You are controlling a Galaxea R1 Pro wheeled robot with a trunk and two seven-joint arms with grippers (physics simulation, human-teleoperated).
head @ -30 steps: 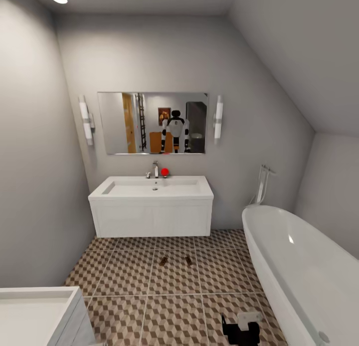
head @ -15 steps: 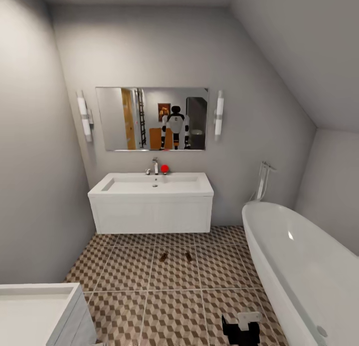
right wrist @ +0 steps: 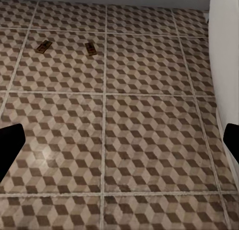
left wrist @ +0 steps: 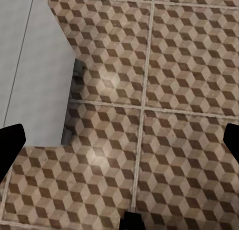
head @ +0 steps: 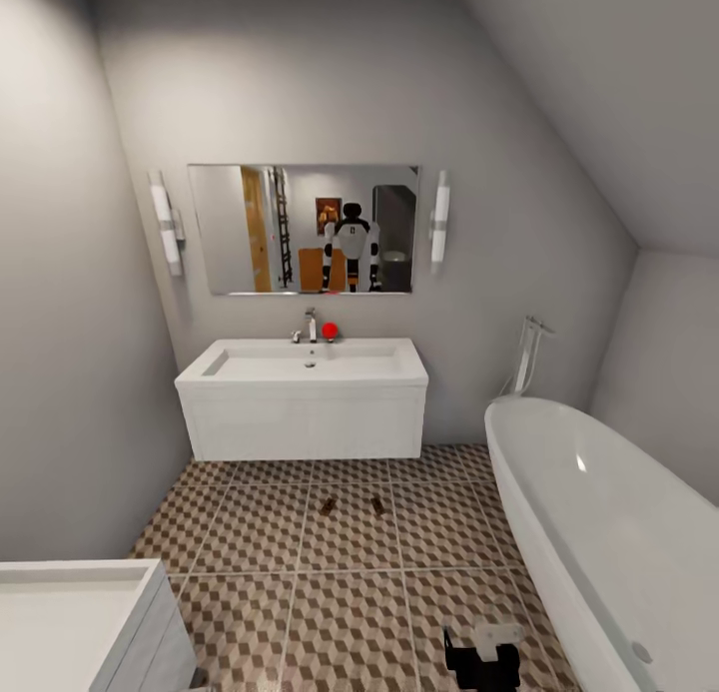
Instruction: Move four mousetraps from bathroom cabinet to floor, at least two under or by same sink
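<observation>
Two mousetraps [head: 328, 507] [head: 377, 505] lie flat on bathroom floor [head: 350, 612], side by side but apart, just in front of sink [head: 305, 364]; from your head camera they sit at 12 o'clock; so you judge two of four placed, two left to fetch from cabinet; left gripper [left wrist: 119, 140] spread wide, empty; right gripper [right wrist: 119, 140] likewise spread, nothing pinched; bathtub [head: 599, 512] at 3 o'clock; mirror [head: 305, 230] above sink; no readable writing or labels.

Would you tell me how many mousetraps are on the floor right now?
2: a left mousetrap and a right mousetrap, side by side on the floor before the sink. Others may sit out of view.
</observation>
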